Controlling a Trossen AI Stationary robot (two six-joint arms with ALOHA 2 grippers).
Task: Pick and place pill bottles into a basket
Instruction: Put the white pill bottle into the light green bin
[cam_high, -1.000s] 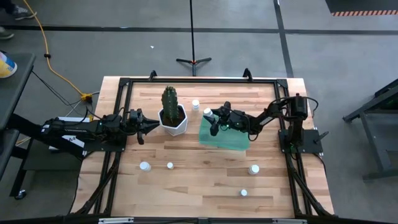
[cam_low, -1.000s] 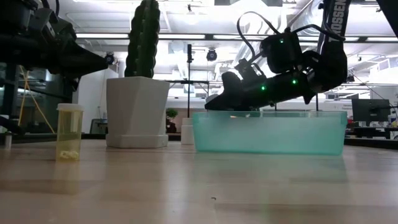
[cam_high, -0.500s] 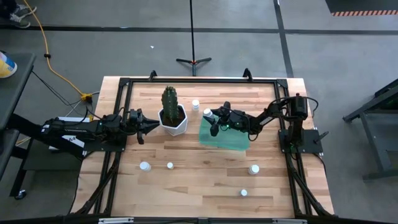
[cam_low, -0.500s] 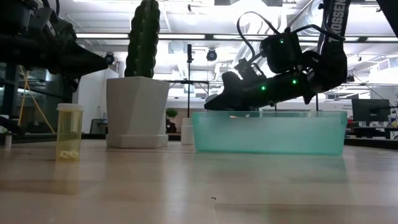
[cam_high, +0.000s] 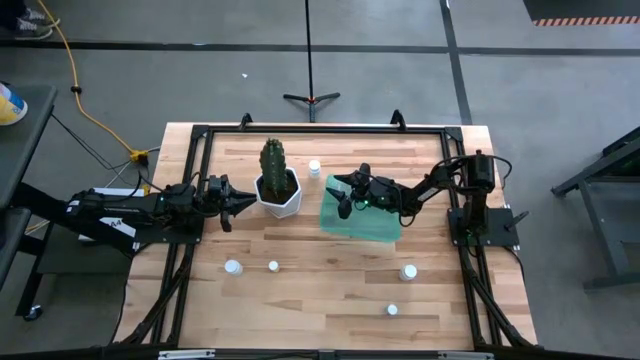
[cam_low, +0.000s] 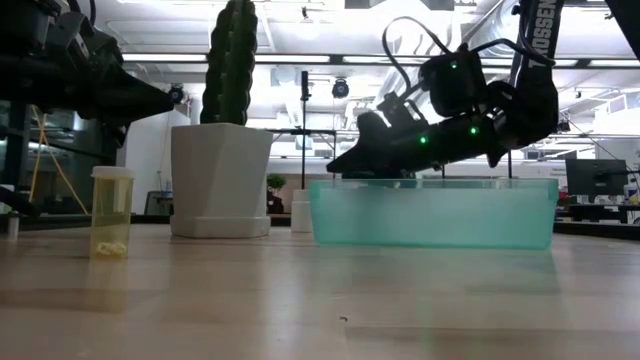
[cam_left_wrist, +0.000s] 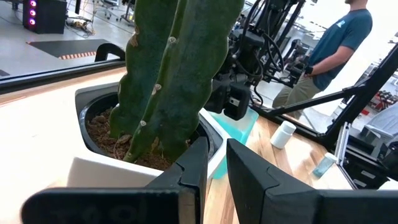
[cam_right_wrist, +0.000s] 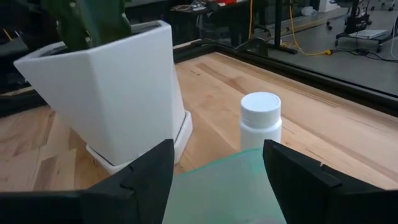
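Right gripper (cam_high: 342, 193) sits over the upper left corner of the teal basket (cam_high: 372, 226), just right of centre in the high view — fingers spread wide and empty, as the right wrist view shows with the basket's rim (cam_right_wrist: 230, 180) between them. In the low view this gripper (cam_low: 345, 163) hangs just above the basket's top edge (cam_low: 433, 184).

Pill bottles on the table in the high view: one (cam_high: 314, 167) near the top, between the cactus pot (cam_high: 280, 193) and the basket; two at lower left (cam_high: 232, 267) and (cam_high: 273, 266); one (cam_high: 408, 271) below the basket; one (cam_high: 391, 310) near the bottom edge. All stand outside the basket. The bottle by the pot shows upright in the right wrist view (cam_right_wrist: 260, 120).

Left gripper (cam_high: 241, 203) is at left centre, its tips just beside the cactus pot. In the left wrist view its fingers (cam_left_wrist: 194, 167) stand narrow, nothing between them — cactus (cam_left_wrist: 174, 68) directly ahead.
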